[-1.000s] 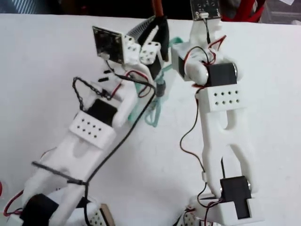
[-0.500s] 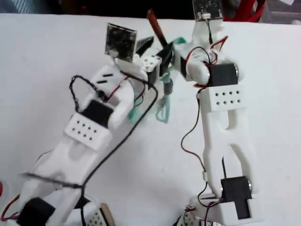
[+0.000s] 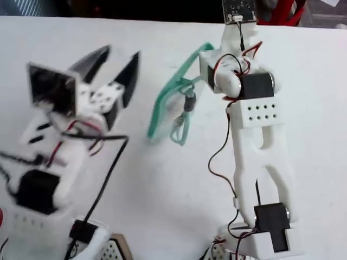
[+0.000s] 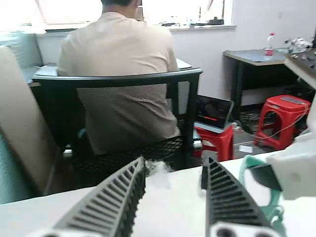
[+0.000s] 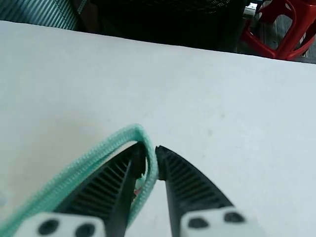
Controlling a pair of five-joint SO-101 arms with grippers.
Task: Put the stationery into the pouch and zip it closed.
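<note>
Setting woven cloth against matt plastic.
Showing rough, matt teal weave along the pouch [image 5: 94, 155] rim; looking ribbed, matt black plastic on the fingers [image 5: 187, 182] of the right gripper [image 5: 149, 149]; lying smooth and matt white across the table [image 5: 222, 98]; gleaming as glossy red plastic at the stool [image 4: 284, 111].

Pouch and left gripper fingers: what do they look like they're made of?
The pouch looks like mint-green fabric, matte: its edge shows a ribbed weave and curves limply. The left gripper has fingers that are probably printed plastic, dark grey and matte, with regular ridges on the inner faces.
</note>
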